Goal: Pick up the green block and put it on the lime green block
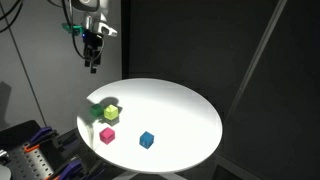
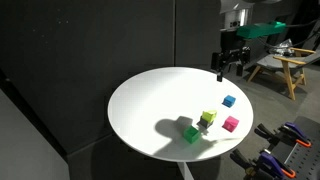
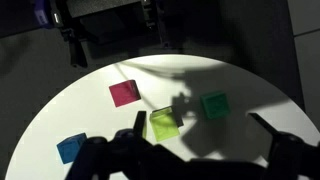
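The green block sits on the round white table, partly in shadow. The lime green block sits close beside it, apart from it. My gripper hangs high above the table's edge, well away from both blocks. In the wrist view its dark fingers are spread apart and empty, and the two blocks show between and below them.
A pink block and a blue block lie near the green ones. Black panels surround the table. Tools and cables lie beside the table.
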Robot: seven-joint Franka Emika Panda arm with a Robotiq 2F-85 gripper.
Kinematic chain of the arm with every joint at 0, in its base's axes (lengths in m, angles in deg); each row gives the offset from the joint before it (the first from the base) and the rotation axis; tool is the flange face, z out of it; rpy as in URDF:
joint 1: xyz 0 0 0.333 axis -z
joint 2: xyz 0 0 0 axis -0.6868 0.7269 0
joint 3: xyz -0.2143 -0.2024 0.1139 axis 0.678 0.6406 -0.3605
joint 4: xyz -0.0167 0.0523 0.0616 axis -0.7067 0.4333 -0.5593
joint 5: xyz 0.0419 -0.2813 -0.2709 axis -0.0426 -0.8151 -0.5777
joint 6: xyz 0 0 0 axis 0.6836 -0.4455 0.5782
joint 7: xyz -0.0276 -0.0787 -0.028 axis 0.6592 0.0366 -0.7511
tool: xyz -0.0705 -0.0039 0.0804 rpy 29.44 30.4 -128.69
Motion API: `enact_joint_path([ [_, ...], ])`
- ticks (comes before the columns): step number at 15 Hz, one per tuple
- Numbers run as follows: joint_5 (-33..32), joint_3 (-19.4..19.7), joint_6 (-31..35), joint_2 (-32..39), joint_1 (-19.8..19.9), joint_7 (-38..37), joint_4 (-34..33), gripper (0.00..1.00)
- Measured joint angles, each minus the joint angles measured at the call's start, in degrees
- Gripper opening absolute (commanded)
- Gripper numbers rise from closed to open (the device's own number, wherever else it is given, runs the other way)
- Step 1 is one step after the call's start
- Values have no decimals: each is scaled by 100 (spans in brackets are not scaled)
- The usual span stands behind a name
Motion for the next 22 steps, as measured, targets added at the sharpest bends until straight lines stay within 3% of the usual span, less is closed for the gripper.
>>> enact_joint_path([
  [11, -138, 0, 103, 78, -36, 0, -4, 100],
  [22, -915, -130, 1008, 525, -330, -224, -1, 100],
])
